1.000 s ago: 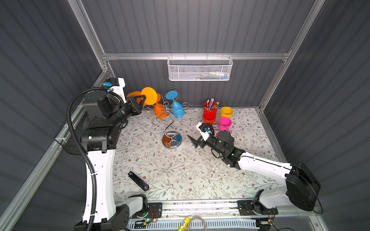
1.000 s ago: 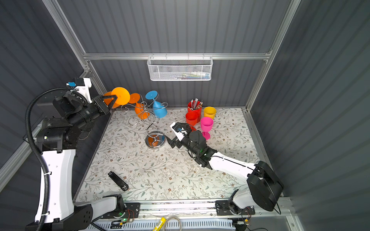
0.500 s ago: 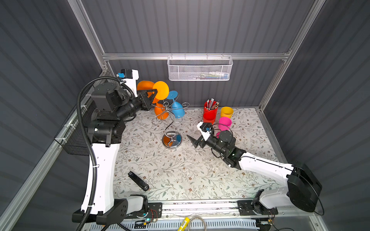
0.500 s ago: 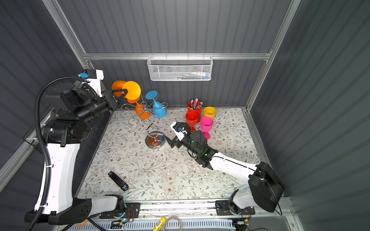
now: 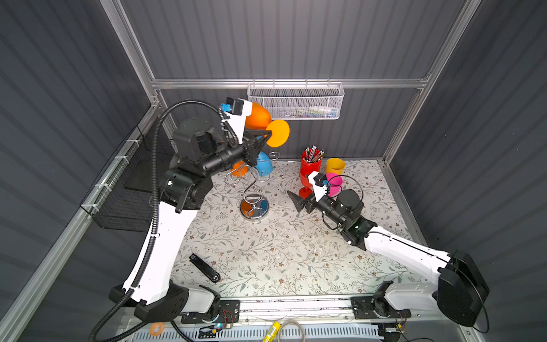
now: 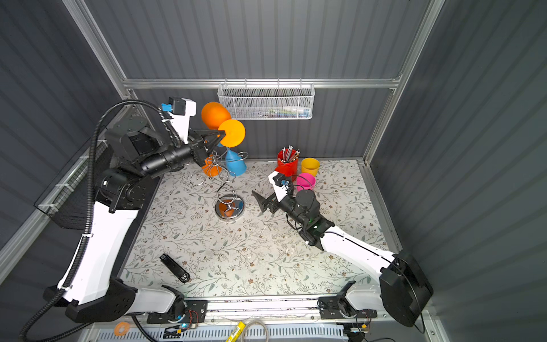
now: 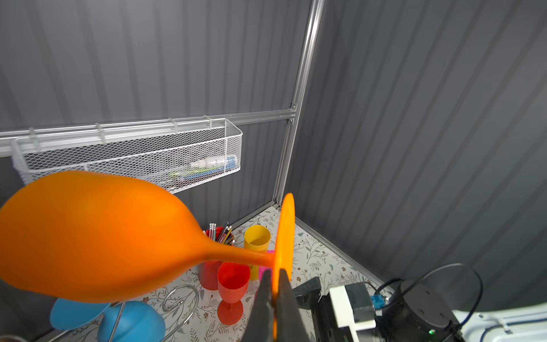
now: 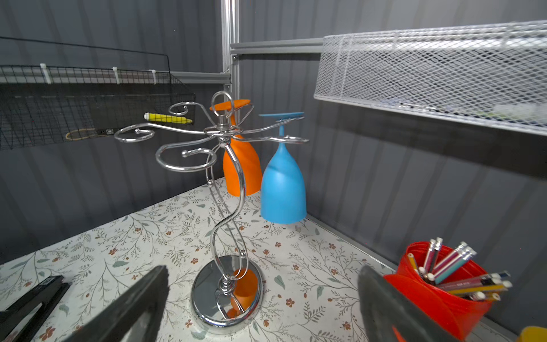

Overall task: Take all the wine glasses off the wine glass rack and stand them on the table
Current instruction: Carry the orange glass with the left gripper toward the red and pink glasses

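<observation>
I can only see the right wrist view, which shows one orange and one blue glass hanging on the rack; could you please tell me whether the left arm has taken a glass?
Observer: Yes. The left gripper is shut on another orange wine glass, held in the air above the wine glass rack.
Operator: Thank you. Where exactly is it gripped?
Observer: At the foot. In the left wrist view the fingers pinch the disc's edge, and the stem runs roughly level.
Operator: Is anything close behind my arm?
Observer: A pink cup stands on the table close beside the wrist, behind the right gripper.
</observation>
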You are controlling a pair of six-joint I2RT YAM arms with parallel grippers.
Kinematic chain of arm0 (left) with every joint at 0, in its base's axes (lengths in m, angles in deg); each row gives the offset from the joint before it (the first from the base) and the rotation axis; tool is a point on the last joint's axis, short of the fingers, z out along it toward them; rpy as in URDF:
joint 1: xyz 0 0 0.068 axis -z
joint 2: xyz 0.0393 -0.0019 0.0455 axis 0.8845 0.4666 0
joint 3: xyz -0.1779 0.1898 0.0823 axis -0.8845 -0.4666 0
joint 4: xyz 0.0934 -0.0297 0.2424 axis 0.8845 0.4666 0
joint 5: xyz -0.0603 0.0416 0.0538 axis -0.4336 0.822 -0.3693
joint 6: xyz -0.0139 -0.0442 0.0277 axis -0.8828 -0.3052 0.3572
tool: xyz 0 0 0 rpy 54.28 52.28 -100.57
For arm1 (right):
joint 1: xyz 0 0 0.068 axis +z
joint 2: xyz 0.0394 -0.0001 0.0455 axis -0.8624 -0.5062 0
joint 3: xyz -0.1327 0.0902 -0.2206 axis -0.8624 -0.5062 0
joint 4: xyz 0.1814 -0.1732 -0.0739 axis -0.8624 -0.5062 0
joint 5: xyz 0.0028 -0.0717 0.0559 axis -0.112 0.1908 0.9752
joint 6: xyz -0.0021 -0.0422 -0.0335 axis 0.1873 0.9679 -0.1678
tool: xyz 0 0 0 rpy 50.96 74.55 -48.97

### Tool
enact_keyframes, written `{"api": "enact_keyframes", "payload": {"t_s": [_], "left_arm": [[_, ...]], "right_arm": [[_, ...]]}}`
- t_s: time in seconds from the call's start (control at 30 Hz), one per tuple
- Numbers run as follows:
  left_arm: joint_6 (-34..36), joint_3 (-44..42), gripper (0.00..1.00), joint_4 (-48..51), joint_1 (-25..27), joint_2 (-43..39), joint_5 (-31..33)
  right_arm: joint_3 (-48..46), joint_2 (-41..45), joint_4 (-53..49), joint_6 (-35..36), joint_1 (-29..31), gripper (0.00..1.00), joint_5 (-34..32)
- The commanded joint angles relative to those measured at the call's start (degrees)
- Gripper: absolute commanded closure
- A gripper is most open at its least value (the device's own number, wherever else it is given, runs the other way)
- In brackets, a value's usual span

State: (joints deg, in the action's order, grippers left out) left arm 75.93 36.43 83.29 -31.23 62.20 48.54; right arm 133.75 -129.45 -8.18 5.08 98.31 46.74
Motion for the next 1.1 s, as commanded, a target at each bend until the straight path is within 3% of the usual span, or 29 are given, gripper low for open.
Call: {"api": "enact_keyframes", "payload": {"t_s": [0.0, 0.6, 0.77, 1.07], "left_arm": [[8.1, 0.3, 1.00, 0.0, 5.0, 0.7, 7.4], [32.1, -12.4, 1.00, -5.2, 35.9, 1.0, 39.6], [36.2, -16.2, 1.00, -8.7, 38.7, 0.5, 45.0], [43.0, -32.1, 1.00, -24.9, 42.5, -6.9, 49.3]], "right_arm": [[-0.6, 3.4, -0.6, -7.4, -2.9, 0.01, 1.8], [-4.3, 20.1, -16.0, -28.0, -15.6, 0.01, 0.4], [-3.8, 24.7, -23.0, -31.6, -17.1, 0.01, -0.7], [-1.0, 28.0, -33.3, -39.5, -19.0, 0.01, -1.5]]}}
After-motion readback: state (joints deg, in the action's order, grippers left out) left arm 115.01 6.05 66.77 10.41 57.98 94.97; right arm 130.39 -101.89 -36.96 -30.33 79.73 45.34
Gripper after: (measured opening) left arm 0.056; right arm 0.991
